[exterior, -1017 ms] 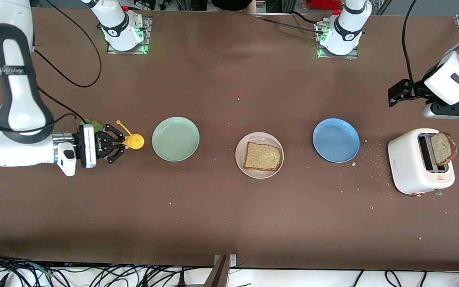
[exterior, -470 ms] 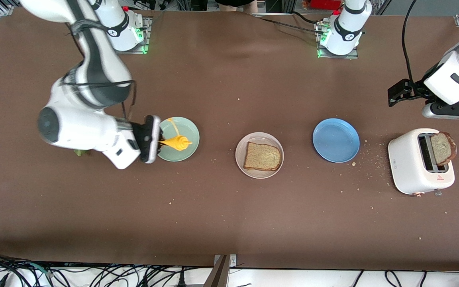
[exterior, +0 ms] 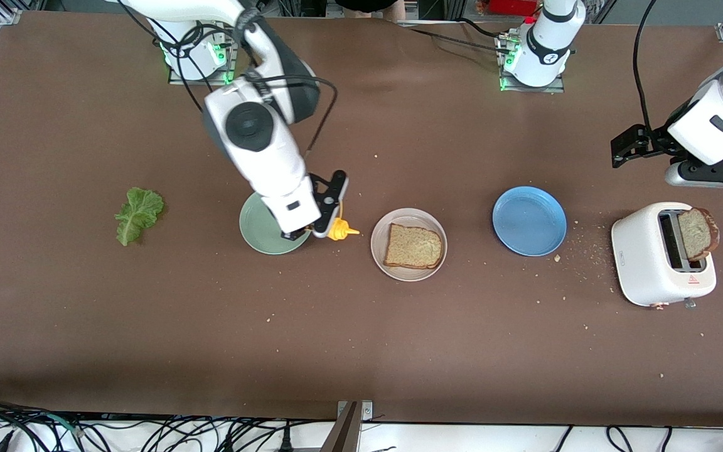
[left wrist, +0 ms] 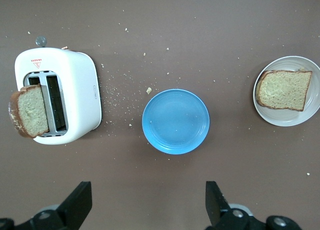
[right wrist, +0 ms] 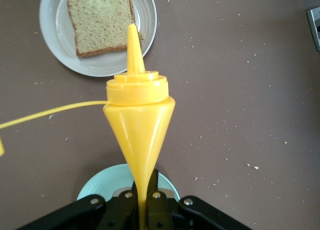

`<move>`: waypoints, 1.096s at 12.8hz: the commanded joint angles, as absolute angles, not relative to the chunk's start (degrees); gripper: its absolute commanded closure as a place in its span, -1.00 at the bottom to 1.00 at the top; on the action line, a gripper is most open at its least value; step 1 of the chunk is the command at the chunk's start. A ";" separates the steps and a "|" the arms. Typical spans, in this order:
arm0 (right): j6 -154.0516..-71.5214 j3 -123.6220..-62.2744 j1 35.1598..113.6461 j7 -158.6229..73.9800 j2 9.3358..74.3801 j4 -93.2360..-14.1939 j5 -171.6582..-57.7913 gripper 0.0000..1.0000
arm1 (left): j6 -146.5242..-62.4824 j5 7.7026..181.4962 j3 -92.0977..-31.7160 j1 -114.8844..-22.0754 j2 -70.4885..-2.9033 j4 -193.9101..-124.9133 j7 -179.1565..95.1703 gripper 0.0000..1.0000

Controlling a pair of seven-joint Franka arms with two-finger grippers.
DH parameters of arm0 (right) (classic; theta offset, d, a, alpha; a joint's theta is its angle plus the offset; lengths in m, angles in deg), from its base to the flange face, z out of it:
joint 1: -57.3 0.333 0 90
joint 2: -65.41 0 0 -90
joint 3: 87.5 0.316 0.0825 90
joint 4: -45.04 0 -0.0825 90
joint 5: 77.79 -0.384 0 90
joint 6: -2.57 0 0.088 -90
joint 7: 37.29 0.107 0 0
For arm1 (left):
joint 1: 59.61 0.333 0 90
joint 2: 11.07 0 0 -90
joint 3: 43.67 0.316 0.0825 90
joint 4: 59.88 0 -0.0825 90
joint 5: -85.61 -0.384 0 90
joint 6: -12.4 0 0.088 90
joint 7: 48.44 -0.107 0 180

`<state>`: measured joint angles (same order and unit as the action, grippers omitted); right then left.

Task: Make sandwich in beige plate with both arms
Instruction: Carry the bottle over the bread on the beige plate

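— Containers?

— I found the round, raised-rim beige plate (exterior: 408, 216) mid-bench holding one square brown bread slice (exterior: 413, 246); blue plate (exterior: 529, 220) and mint plate (exterior: 267, 242) bare. A second slice (exterior: 698, 233) stood in the white toaster (exterior: 650, 257).

— Pincers?

— The right pincer (exterior: 319, 233) was clamped on a glossy yellow cone-tipped squeeze bottle (right wrist: 137, 120) between mint and beige plates. The left pincer (left wrist: 145, 210) waited, spread wide, empty. Ruffled lettuce leaf (exterior: 138, 214) lay at the right arm's end.

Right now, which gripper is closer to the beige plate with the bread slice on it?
The right. The right gripper, shut on the yellow squeeze bottle, is beside the beige plate, toward the mint green plate. The left gripper waits open at the left arm's end, past the blue plate.
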<state>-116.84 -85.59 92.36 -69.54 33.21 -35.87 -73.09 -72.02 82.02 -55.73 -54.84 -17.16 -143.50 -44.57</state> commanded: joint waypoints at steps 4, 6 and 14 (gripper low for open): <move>-117.06 -86.79 102.82 -48.40 24.99 -32.56 -46.64 1.00 | -70.48 83.41 -55.80 -54.24 -16.00 -143.63 -45.10 -1.00; -115.56 -86.79 104.49 -45.03 22.79 -32.48 -40.29 1.00 | -70.92 83.50 -55.89 -54.33 -16.26 -143.55 -44.93 -1.00; -110.55 -87.67 110.65 -44.85 13.21 -25.71 -28.57 1.00 | -71.98 83.50 -55.89 -54.95 -17.05 -143.55 -44.49 -1.00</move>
<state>-113.22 -86.51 108.53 -44.85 15.89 -30.58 -29.88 -71.61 82.13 -55.84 -54.95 -17.13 -143.50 -44.57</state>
